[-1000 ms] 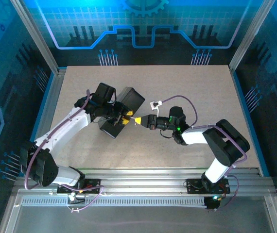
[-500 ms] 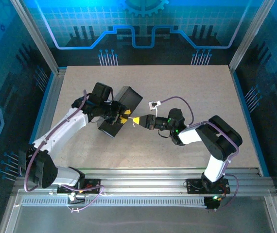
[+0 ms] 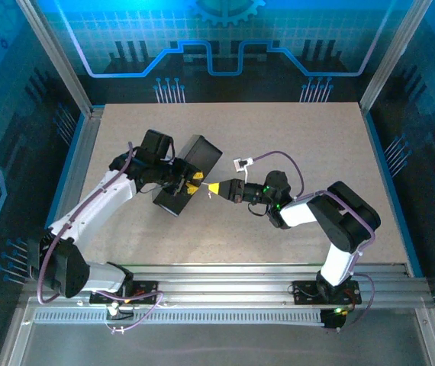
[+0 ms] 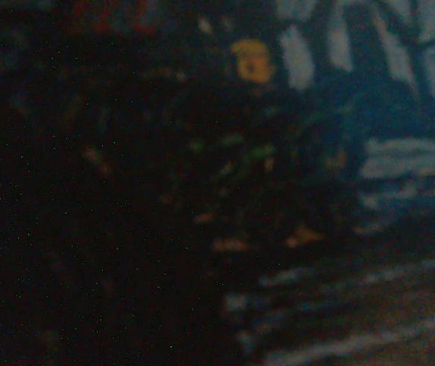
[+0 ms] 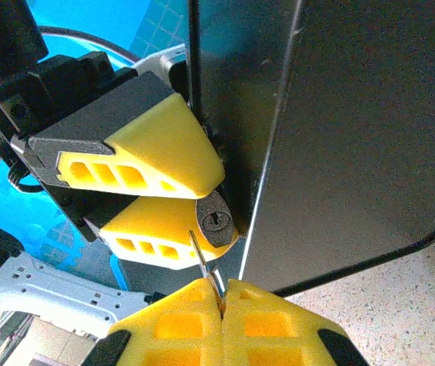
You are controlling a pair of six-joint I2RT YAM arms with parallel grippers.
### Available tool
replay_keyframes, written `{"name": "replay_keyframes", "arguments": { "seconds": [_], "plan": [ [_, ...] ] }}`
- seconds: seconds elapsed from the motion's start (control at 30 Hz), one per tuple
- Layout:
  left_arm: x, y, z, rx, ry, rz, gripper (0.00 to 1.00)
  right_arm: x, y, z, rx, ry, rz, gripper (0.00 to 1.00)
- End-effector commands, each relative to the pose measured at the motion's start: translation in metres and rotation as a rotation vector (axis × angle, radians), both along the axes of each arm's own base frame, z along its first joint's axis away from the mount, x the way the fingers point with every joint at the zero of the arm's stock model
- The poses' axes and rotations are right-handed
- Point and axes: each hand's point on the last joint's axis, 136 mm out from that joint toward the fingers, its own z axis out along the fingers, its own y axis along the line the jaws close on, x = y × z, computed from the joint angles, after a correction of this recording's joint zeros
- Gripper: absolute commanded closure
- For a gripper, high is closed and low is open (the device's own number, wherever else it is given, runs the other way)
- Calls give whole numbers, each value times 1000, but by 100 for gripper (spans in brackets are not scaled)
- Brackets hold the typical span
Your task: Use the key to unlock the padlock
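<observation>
The small dark-silvery padlock (image 5: 216, 221) is pinched between the yellow fingers (image 5: 156, 149) of my left gripper (image 5: 223, 204), its keyhole face turned toward the right wrist camera. It hangs at the edge of the dark box (image 5: 355, 137). My right gripper (image 5: 221, 301) is shut on the thin metal key (image 5: 204, 261), whose tip ends just below and left of the keyhole, outside the slot. From above, the left gripper (image 3: 194, 183) and right gripper (image 3: 213, 189) meet tip to tip beside the box (image 3: 194, 162). The left wrist view is dark and blurred.
The dark box stands tilted on the speckled tabletop (image 3: 294, 137) left of centre. A small white tag on the right arm's purple cable (image 3: 243, 163) lies behind the right gripper. Metal frame rails (image 3: 80, 152) border the table.
The right gripper with the key has edged slightly left, its arm's elbow drawing in. The left gripper and box shifted a little left. Both grips are unchanged.
</observation>
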Motion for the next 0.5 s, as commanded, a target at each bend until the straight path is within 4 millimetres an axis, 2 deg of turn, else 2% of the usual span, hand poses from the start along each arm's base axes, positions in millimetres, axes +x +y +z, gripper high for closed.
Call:
{"name": "replay_keyframes", "arguments": {
  "seconds": [0.0,0.23,0.47],
  "plan": [
    [3,-4,26,-62,-108,-29,100,5,0,10,33,-40,-18,100],
    [4,-4,28,-61,-114,-30,100,8,7,9,34,-36,-9,100],
    [4,-4,29,-61,-114,-29,100,10,6,1,23,-22,-17,100]
  ]
}}
